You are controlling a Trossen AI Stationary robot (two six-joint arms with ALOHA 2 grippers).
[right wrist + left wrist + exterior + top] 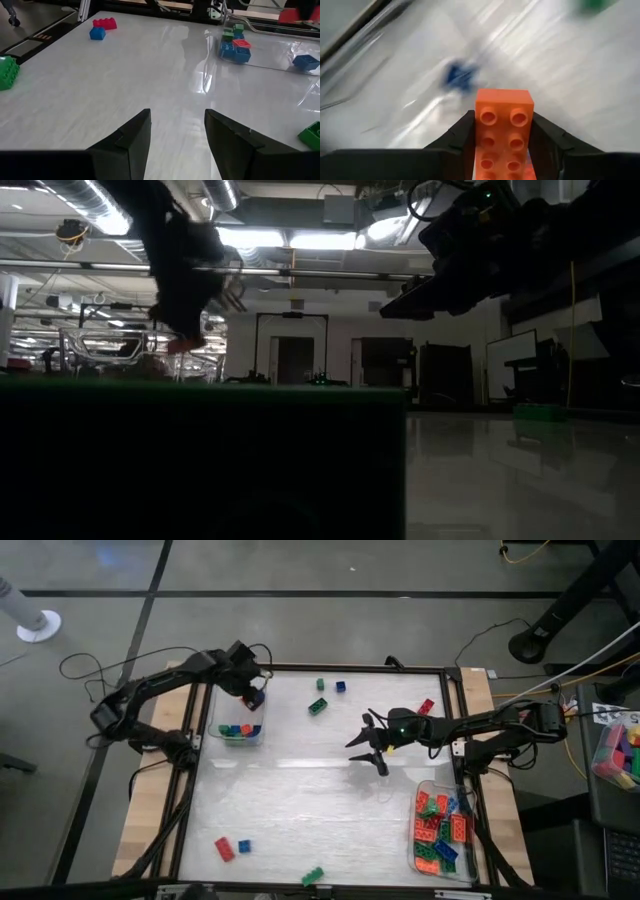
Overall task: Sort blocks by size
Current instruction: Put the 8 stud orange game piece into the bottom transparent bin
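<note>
Left gripper (502, 145) clamped on orange brick (503, 131) near small tray (240, 732); right gripper (368, 746) partly open, empty, mid-table.

Orange brick (503, 135) held aloft, loose blocks (317, 706) scattered, others sorted in bins

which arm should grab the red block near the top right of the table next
The right. Its open, empty gripper hovers mid-table, close to the red block. The left gripper is across the table by the small tray, shut on an orange block.
</note>
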